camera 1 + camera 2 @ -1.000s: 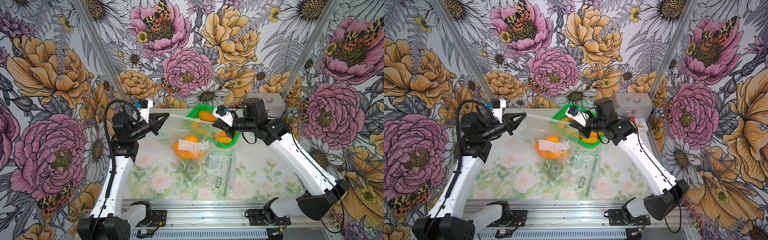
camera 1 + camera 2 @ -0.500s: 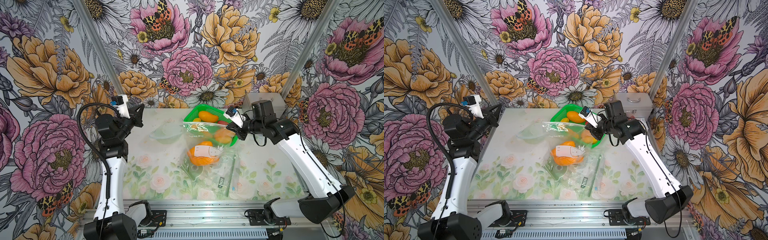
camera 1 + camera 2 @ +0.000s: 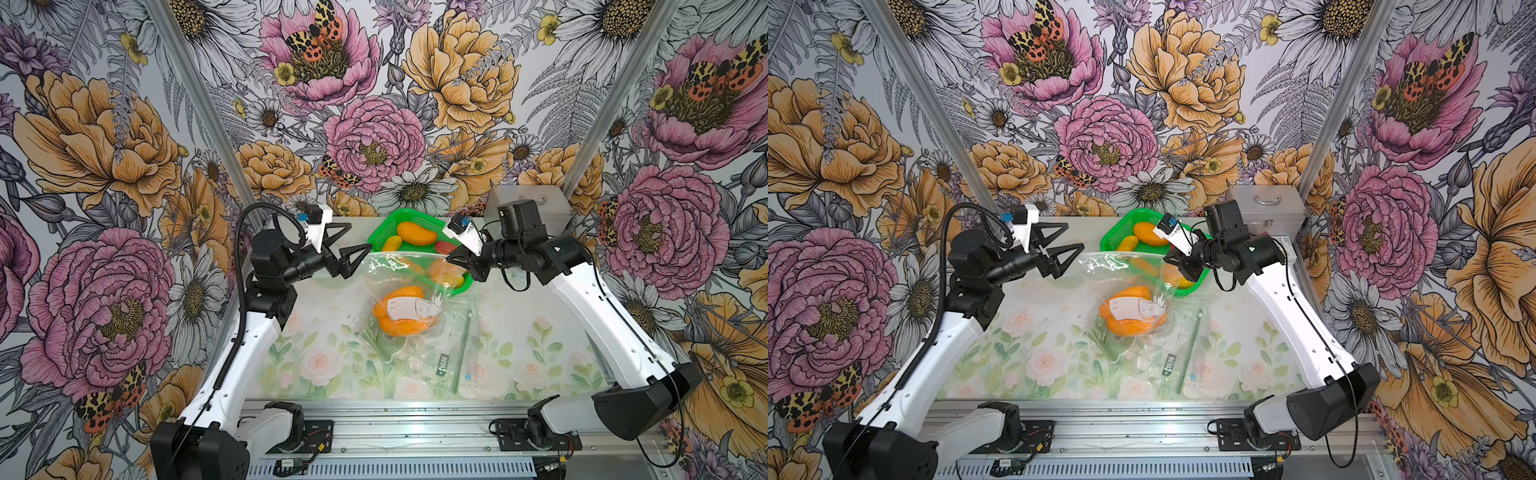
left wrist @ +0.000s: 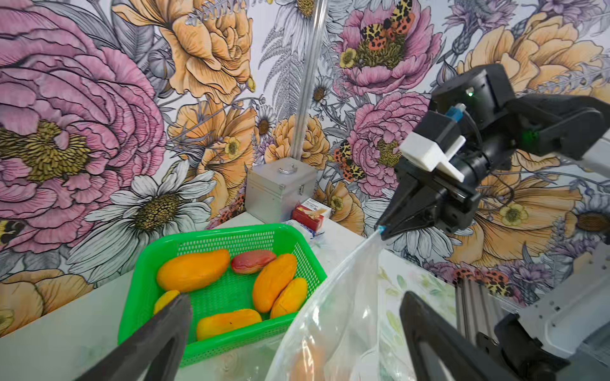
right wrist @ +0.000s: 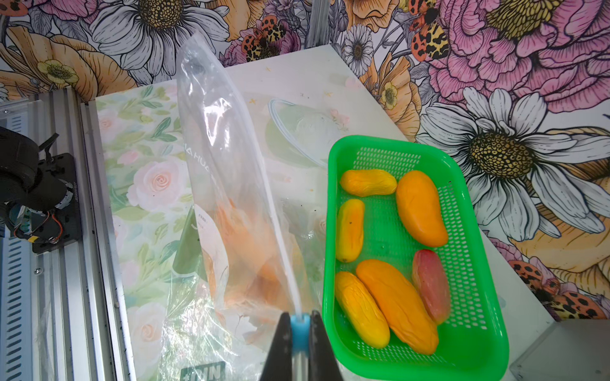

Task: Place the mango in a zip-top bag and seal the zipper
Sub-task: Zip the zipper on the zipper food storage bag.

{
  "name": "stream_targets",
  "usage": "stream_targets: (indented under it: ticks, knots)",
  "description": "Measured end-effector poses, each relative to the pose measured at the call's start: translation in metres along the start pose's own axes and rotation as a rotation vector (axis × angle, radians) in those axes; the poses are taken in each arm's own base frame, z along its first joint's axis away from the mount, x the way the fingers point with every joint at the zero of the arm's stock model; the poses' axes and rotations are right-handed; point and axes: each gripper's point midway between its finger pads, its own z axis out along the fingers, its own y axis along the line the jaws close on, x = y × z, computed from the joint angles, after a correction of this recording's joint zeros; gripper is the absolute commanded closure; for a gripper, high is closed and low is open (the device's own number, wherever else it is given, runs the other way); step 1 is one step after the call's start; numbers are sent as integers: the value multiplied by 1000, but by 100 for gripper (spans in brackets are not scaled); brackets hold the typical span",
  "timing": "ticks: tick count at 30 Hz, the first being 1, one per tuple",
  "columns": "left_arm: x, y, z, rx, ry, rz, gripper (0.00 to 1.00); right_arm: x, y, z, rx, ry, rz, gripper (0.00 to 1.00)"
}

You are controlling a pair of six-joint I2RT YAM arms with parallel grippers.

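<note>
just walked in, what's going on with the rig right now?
The right gripper is shut on the blue slider at one end of the bag, holding that top edge up. A mango is inside the bag, low over the table. The left gripper is open beside the bag's other end, holding nothing. Spare mangoes sit in the basket. Whether the zipper is fully shut is unclear.

Floral wallpaper [image 3: 374,137] with moths on 3 walls, 2 aluminium corner posts [image 3: 205,99], rose-print tabletop [image 3: 324,365], bright even light
</note>
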Motion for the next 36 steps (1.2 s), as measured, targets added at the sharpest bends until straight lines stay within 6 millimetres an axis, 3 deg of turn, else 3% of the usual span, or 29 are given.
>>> stream_targets:
  ticks: [10,18,21,25,30,32,36]
  knots:
    - [44,-30,75,154,220,98,1,-7,12,1,-51,-26,-3,100]
    - [64,-29,86,174,299,134,3,-12,19,2,-69,-36,-18,100]
    - [68,-29,88,176,318,151,18,-13,21,2,-75,-37,-22,100]
    - [71,-28,93,177,339,175,58,-13,22,3,-73,-34,-24,100]
    - [78,-33,95,188,361,188,92,-12,21,3,-61,-27,-28,94]
    - [79,-35,95,196,363,197,100,-12,20,3,-56,-25,-29,89]
    - [80,-34,95,190,368,198,100,-12,20,2,-48,-23,-27,80]
